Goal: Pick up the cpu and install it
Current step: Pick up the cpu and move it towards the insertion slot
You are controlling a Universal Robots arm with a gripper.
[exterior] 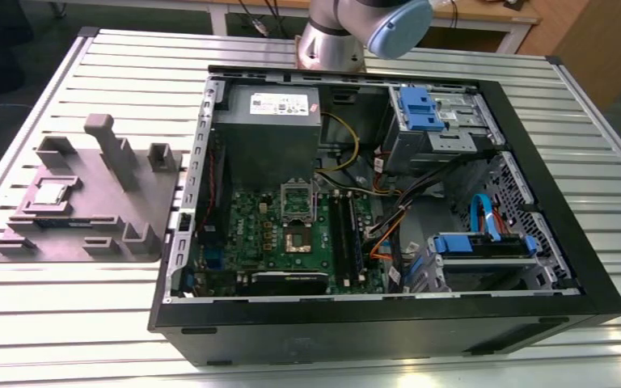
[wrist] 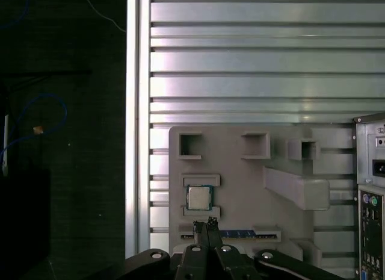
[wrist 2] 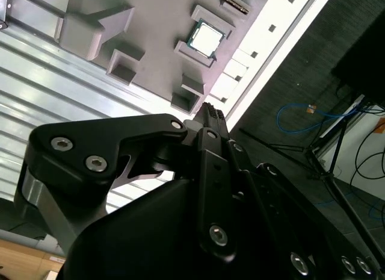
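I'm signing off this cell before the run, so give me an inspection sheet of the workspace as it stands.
Surface: slatted metal table, bearing a grey fixture tray and an open computer case.
Job's things: cpu lies in a tray pocket, ungripped; socket sits on the motherboard inside the case.
Clutter: nothing seen.
Grippers: end effector shut, holding nothing, clear of the tray, with the cpu just beyond its tip in both wrist views.
Cables: yellow, orange and blue leads inside the case; blue cable on the floor.
Surroundings: wooden furniture beyond the table.
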